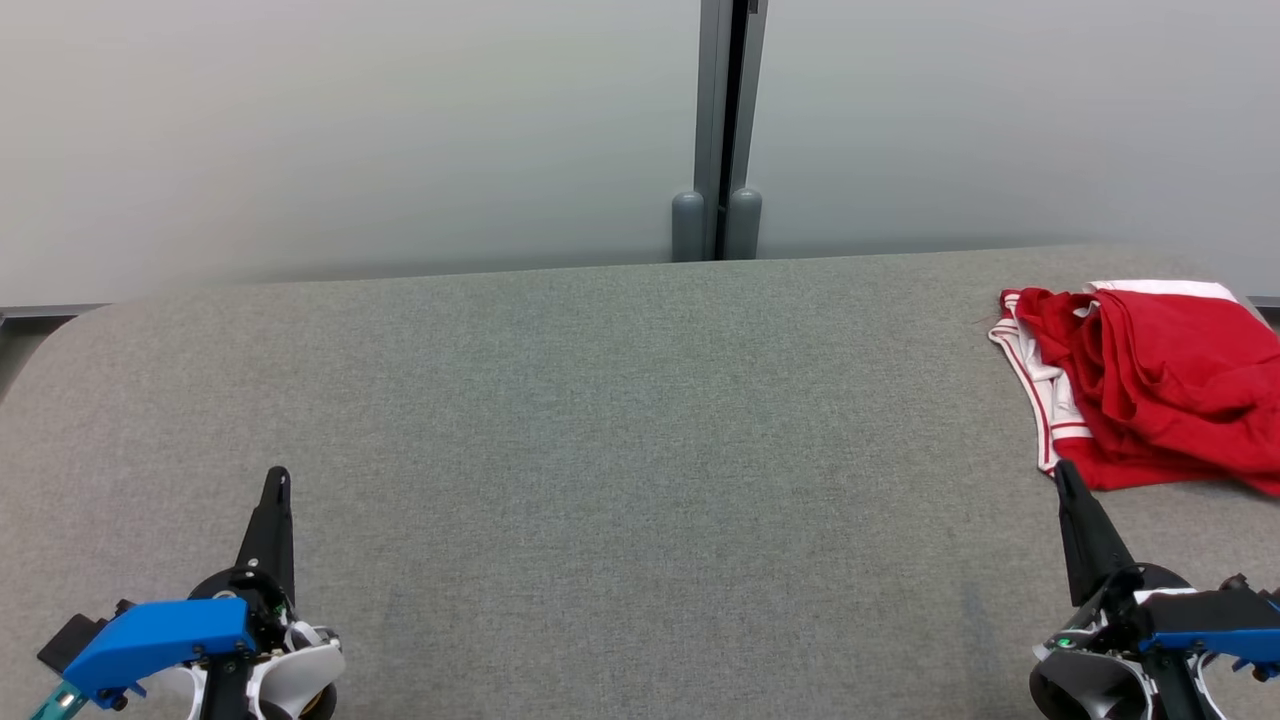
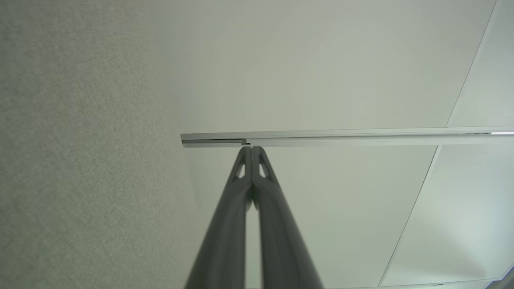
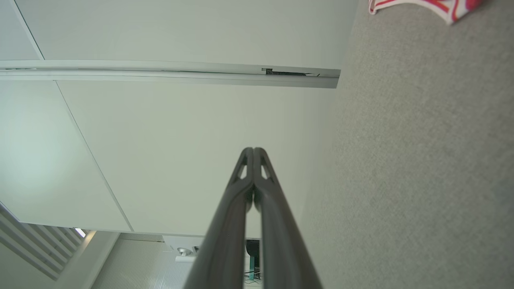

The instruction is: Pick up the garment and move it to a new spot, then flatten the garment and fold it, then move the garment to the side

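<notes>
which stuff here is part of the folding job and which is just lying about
Job: red garment, crumpled on the grey table; left gripper, right gripper, both shut and empty.
Just there: grey post, pale wall panels behind the table.

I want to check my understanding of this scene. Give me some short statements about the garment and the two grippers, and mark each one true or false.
1. The red garment lies at the right end of the grey surface. True.
2. The left gripper holds the red garment. False: it is shut on nothing, at the lower left of the head view, far from the garment.
3. The right gripper is shut. True.
4. The red garment is folded into a neat flat rectangle. False: it lies crumpled in a loose heap.
5. The red garment has white trim. True.
</notes>
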